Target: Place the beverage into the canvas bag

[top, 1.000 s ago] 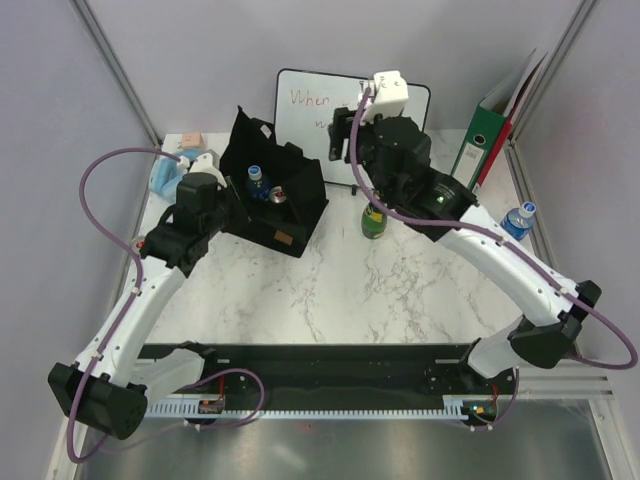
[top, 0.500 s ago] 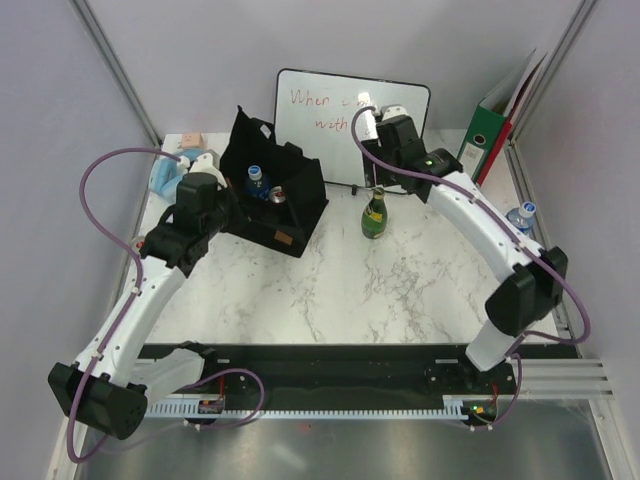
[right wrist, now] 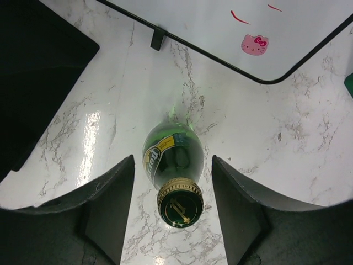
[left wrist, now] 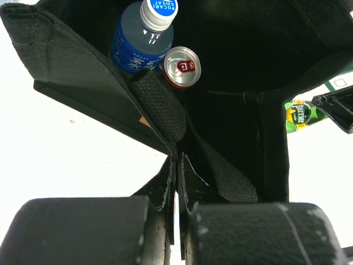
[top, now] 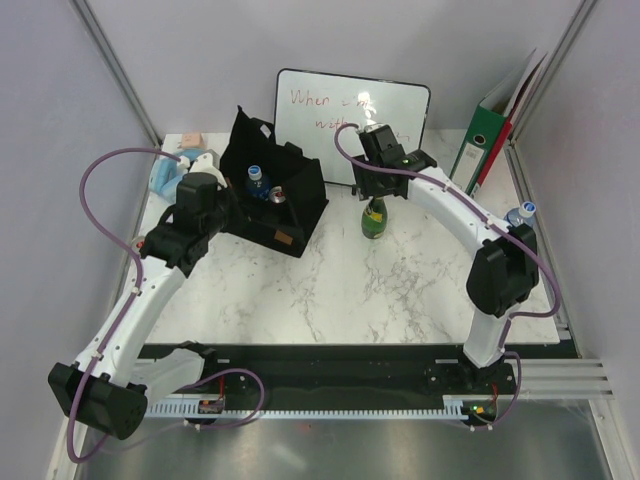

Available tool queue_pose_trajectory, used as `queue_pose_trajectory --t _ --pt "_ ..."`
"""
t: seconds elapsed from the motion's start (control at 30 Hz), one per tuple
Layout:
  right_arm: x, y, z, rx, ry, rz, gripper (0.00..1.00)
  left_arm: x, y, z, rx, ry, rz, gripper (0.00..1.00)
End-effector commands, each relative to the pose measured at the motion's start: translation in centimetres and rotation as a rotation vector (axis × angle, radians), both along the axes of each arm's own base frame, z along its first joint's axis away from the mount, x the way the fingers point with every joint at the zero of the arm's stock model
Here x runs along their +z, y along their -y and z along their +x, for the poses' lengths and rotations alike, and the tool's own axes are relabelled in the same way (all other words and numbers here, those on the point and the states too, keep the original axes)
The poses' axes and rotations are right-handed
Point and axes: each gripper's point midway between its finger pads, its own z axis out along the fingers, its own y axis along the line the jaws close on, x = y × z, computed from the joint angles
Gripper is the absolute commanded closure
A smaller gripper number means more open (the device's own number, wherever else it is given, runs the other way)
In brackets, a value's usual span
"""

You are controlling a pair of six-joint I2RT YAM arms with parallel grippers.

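The black canvas bag (top: 277, 192) stands open at the back left, a tan label on its near side. Inside it I see a blue bottle (left wrist: 144, 34) with a white cap and a red-topped can (left wrist: 182, 67). My left gripper (left wrist: 177, 165) is shut on the bag's near rim. A green glass bottle (top: 375, 219) with a gold cap stands upright right of the bag. In the right wrist view the bottle (right wrist: 173, 168) stands between the two fingers, untouched. My right gripper (right wrist: 173, 190) is open, directly above the bottle's cap.
A whiteboard (top: 350, 115) with red writing leans at the back. A green binder (top: 483, 146) stands at the back right. A small blue bottle (top: 519, 217) sits at the right edge. A blue and white object (top: 176, 165) lies left of the bag.
My right arm has swung forward and down from the whiteboard, and its open gripper now sits over the green bottle. The left arm and bag have not moved.
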Motion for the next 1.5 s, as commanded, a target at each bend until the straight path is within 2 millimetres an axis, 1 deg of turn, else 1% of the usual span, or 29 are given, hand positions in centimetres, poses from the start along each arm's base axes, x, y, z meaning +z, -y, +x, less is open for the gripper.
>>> queue_pose_trajectory --t 0.0,0.03,0.07,0.1,0.13,0.17,0.2,0.23,0.3,0.37,0.4,0.47,0.63,0.7,0.73,0.8,0.83,0.87,0.97,1.07,1.13,1.2,1.33,1.37,1.43,1.47 --pt "1.2 0.4 -0.3 -0.026 0.063 0.04 0.35 1.4 0.2 -0.2 -0.013 0.031 -0.02 0.98" --pt "1.7 0.6 -0.1 -0.032 0.094 0.052 0.35 1.4 0.2 -0.1 -0.013 0.031 -0.02 0.98" --pt "0.9 0.8 -0.5 -0.03 0.084 0.039 0.35 1.4 0.2 -0.1 -0.013 0.031 -0.018 0.98" --pt "1.0 0.9 -0.5 -0.033 0.094 0.043 0.35 1.5 0.2 -0.1 -0.015 0.031 -0.018 0.98" --pt "0.5 1.0 -0.8 -0.031 0.087 0.035 0.35 1.5 0.3 -0.1 -0.016 0.031 -0.017 0.98" --pt "0.4 1.2 -0.8 -0.035 0.092 0.036 0.36 1.6 0.3 0.0 -0.016 0.034 -0.018 0.98" --pt "0.9 1.2 -0.6 -0.041 0.116 0.047 0.36 1.6 0.2 0.0 -0.014 0.033 -0.018 0.98" --pt "0.4 1.4 -0.7 -0.044 0.116 0.04 0.37 1.6 0.3 0.0 -0.016 0.033 -0.018 0.98" --pt "1.0 1.3 -0.4 -0.041 0.153 0.054 0.37 1.6 0.3 0.1 -0.015 0.032 -0.02 0.98" --pt "1.0 1.6 -0.3 -0.047 0.174 0.045 0.38 1.6 0.3 0.1 -0.016 0.032 -0.02 0.98" --pt "1.3 1.6 0.0 -0.049 0.192 0.051 0.37 1.4 0.3 0.0 -0.017 0.028 -0.018 0.98" --pt "1.3 1.4 0.2 -0.038 0.198 0.048 0.37 1.4 0.3 0.0 -0.014 0.03 -0.017 0.98" --pt "0.9 0.6 0.7 -0.015 0.189 0.062 0.37 1.4 0.3 -0.1 -0.016 0.03 -0.017 0.98" --pt "0.7 0.6 0.8 -0.026 0.191 0.066 0.37 1.4 0.2 -0.1 -0.012 0.031 -0.018 0.98" --pt "0.3 0.7 0.6 -0.029 0.184 0.065 0.37 1.5 0.2 -0.1 -0.011 0.033 -0.016 0.98" --pt "0.9 0.6 0.8 -0.035 0.212 0.08 0.38 1.5 0.2 -0.1 -0.013 0.033 -0.016 0.98" --pt "0.7 0.6 0.7 -0.03 0.212 0.082 0.38 1.5 0.2 -0.1 -0.011 0.033 -0.016 0.98" --pt "1.0 0.5 0.9 -0.03 0.231 0.09 0.39 1.4 0.1 -0.1 -0.012 0.032 -0.014 0.98" --pt "0.5 0.7 0.9 -0.035 0.222 0.081 0.41 1.5 0.2 -0.1 -0.014 0.034 -0.015 0.98" --pt "0.6 0.8 0.7 -0.046 0.225 0.086 0.42 1.5 0.1 -0.1 -0.012 0.034 -0.013 0.98" --pt "0.6 0.9 0.6 -0.05 0.223 0.089 0.44 1.5 0.1 -0.1 -0.011 0.034 -0.013 0.98" --pt "0.7 0.9 0.6 -0.049 0.232 0.089 0.51 1.4 0.1 -0.1 -0.01 0.031 -0.014 0.98" --pt "0.4 0.9 0.7 -0.038 0.237 0.083 0.59 1.4 0.2 -0.1 -0.012 0.032 -0.014 0.98" --pt "0.6 0.8 0.7 -0.036 0.245 0.09 0.64 1.5 0.1 -0.1 -0.01 0.034 -0.013 0.98" --pt "0.4 0.9 0.7 -0.035 0.245 0.094 0.7 1.6 0.0 -0.2 -0.009 0.039 -0.013 0.98" --pt "0.6 0.8 0.7 -0.034 0.252 0.096 0.8 1.5 0.0 -0.2 -0.009 0.035 -0.011 0.98"
